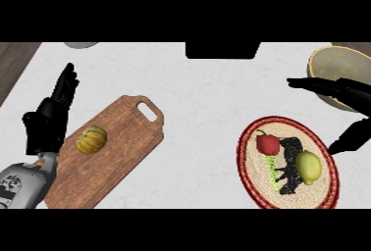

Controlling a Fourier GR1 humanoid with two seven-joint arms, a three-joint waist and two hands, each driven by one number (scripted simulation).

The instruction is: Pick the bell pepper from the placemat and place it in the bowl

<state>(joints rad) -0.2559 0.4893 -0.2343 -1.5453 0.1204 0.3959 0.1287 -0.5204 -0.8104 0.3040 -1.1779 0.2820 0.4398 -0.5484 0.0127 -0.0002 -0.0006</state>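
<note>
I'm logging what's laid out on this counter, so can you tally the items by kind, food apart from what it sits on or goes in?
Food: 3 (red bell pepper, lemon, small squash)
Placemat: 1
Cutting board: 1
Bowl: 1
Total: 6

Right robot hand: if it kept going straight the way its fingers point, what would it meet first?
The right robot hand points toward the view's left, over bare counter. That way looks free up to the left robot hand, though height is unclear.
</note>
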